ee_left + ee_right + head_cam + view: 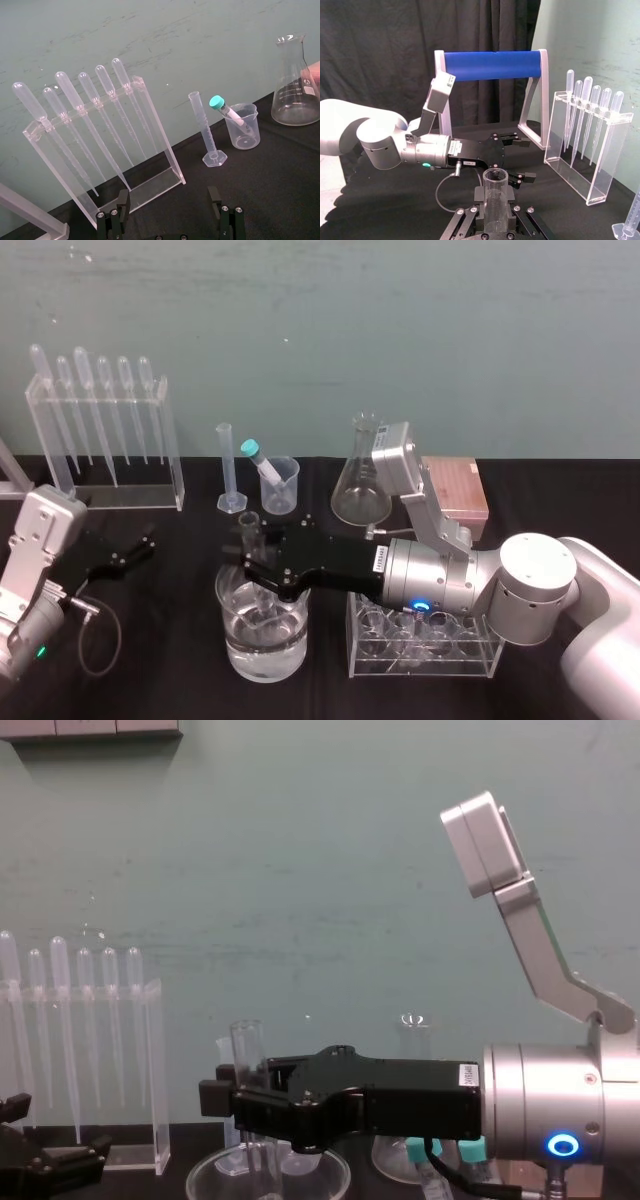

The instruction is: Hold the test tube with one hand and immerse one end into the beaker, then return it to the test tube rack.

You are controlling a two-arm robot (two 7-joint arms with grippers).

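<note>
The beaker [236,642] stands on the black table [170,680] and holds water. The test tube rack [455,490] lies at 3 o'clock from it, close by. My right pincer [258,575] hangs just above the beaker's rim, clenched on the test tube [249,528]. My left pincer [135,545] rests at 9 o'clock from the beaker, fingers released. The tube stands upright with its lower end inside the beaker; whether it touches the water, I cannot tell.
</note>
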